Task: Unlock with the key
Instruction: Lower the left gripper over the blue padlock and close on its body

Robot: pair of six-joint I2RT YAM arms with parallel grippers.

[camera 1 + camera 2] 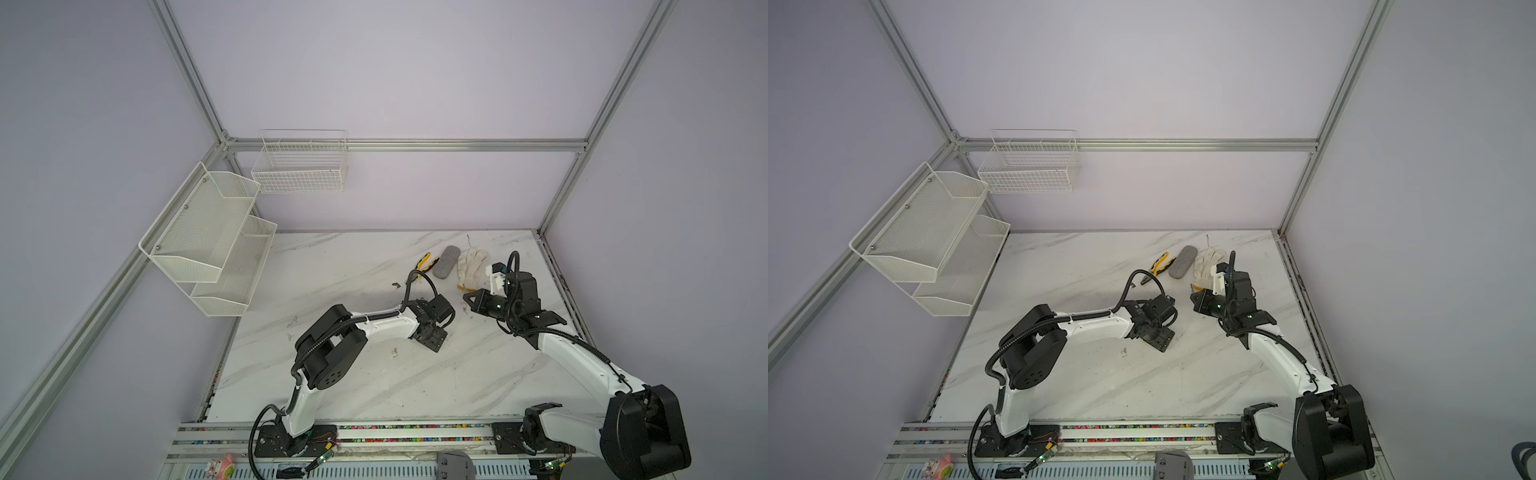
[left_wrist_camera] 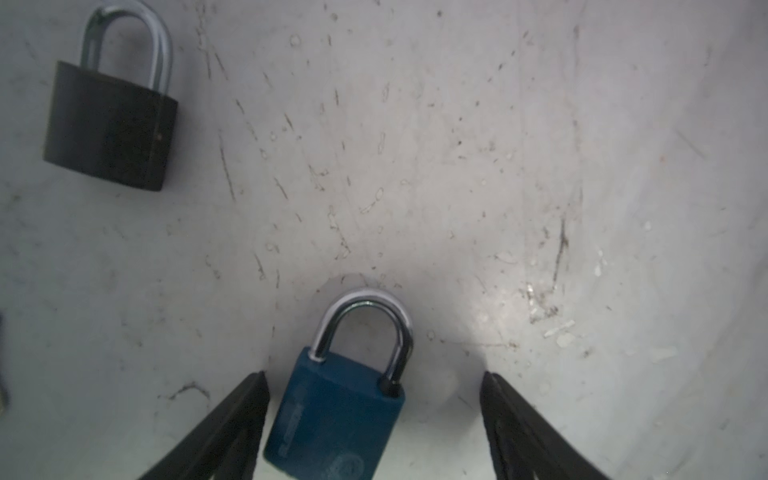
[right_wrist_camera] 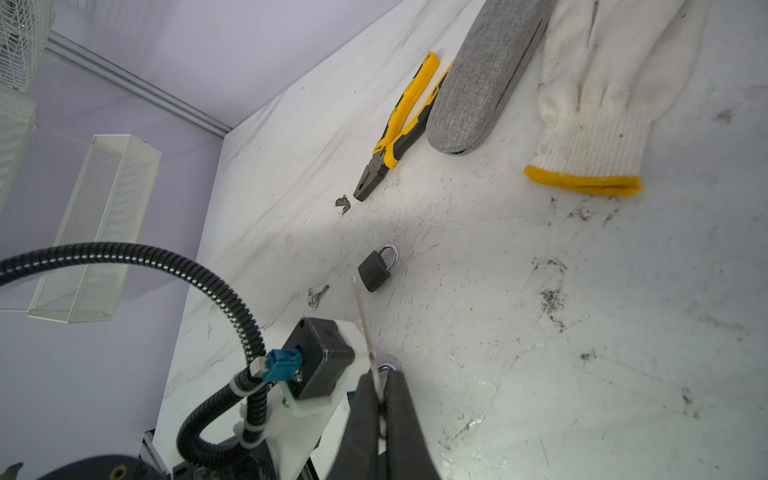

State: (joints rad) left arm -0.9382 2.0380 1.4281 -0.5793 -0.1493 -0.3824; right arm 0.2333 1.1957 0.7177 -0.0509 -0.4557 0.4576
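while the left jaws stand spread astride the blue padlock (image 2: 336, 419), flat on the worktop (image 2: 457, 166), the right jaws pinch a thin pale strip (image 3: 361, 307), perhaps the key. risk: one jaw sits nearer, so closing could shove or twist the padlock from grasp.

Both arms' white plastic shells (image 1: 384, 323) are sitting between boxy black joint housings (image 1: 328, 361), with black corrugated cable conduit (image 3: 124, 249) running along them. The left gripper (image 2: 374, 374) is showing black tapered fingers (image 2: 232, 419); a blue connector (image 3: 282, 365) is feeding its black camera box (image 3: 322, 357).
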